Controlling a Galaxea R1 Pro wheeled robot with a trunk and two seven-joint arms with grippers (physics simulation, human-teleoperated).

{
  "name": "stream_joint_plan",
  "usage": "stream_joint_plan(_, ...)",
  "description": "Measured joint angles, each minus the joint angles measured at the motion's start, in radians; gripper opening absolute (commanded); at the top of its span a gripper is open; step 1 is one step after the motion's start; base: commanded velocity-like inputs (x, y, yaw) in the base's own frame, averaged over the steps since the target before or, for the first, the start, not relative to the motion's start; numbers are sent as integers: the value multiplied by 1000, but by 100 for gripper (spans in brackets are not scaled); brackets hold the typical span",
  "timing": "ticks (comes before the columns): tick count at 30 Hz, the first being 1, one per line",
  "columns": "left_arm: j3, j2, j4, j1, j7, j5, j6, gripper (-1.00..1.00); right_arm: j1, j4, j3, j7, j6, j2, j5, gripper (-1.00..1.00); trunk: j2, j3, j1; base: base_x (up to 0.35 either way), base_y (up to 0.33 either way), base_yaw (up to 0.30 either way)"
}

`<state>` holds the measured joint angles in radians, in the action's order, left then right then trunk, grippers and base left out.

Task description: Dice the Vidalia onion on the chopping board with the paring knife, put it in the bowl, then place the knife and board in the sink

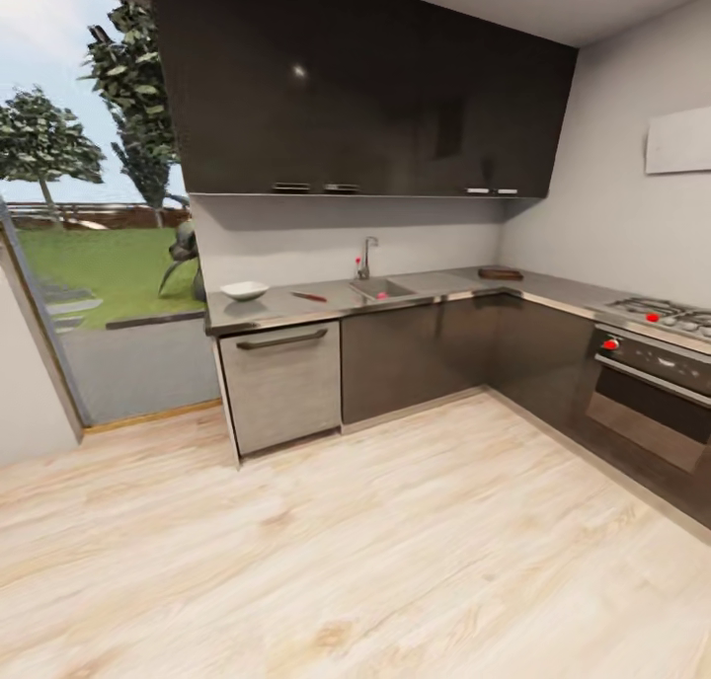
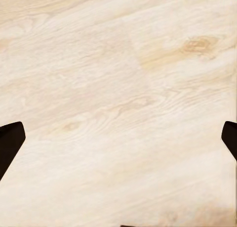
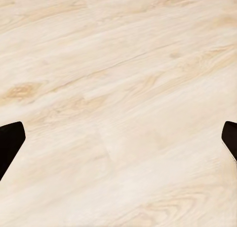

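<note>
Long glossy grey countertop (image 1: pixel 434 286) over dark brown cabinet fronts (image 1: pixel 415 353). White squarish bowl (image 1: pixel 245 290) near the counter's left end. Slim red-handled paring knife (image 1: pixel 309 296). Stainless-steel sink (image 1: pixel 383 288), pinkish-red onion (image 1: pixel 381 295) inside. Dark-brown wooden chopping board (image 1: pixel 501 273). Pale wood-grain plank floor (image 1: pixel 336 561).

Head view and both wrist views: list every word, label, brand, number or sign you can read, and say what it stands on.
None readable in any view.
The oven front and its red knob carry no legible markings.
The dishwasher front is blank.
The pale panel on the right wall is blank.
The wrist views show unmarked wooden floor.
</note>
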<state>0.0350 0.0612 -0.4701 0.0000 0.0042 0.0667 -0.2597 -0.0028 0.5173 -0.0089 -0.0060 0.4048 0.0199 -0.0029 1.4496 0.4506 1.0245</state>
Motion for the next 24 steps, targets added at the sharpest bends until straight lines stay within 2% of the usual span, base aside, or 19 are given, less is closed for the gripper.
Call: stream_joint_plan(24, 0, 0, -1, 0, 0, 0, -1, 100, 0, 0, 0, 0, 0, 0, 0, 100, 0, 0, 0, 284, -206, 186)
